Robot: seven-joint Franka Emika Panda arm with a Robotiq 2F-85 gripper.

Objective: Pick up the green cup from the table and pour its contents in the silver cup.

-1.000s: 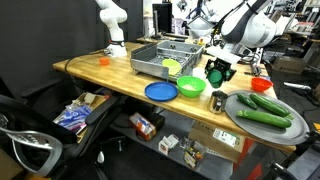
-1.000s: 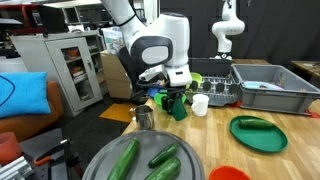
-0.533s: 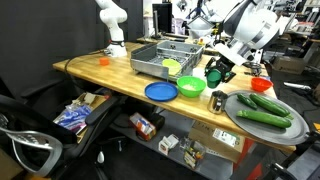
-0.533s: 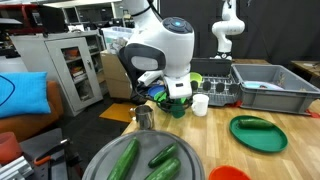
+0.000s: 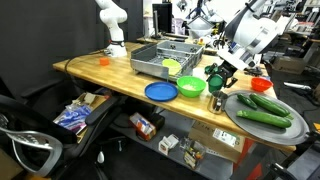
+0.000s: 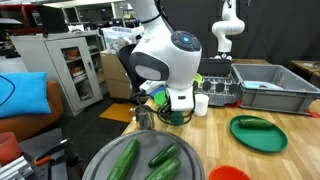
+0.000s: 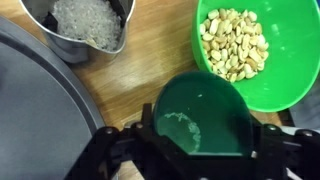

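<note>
Squeezed tight on the green cup (image 7: pixel 198 112) with the gripper (image 7: pixel 200 150), held close by the silver cup (image 7: pixel 85 25), being lowered to the table.

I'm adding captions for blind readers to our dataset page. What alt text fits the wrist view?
From above, the gripper holds a dark green cup, nearly empty, at bottom centre over a wooden table. A silver cup with white grains sits top left, a lime bowl of peanuts top right, and a grey plate fills the left.
</note>
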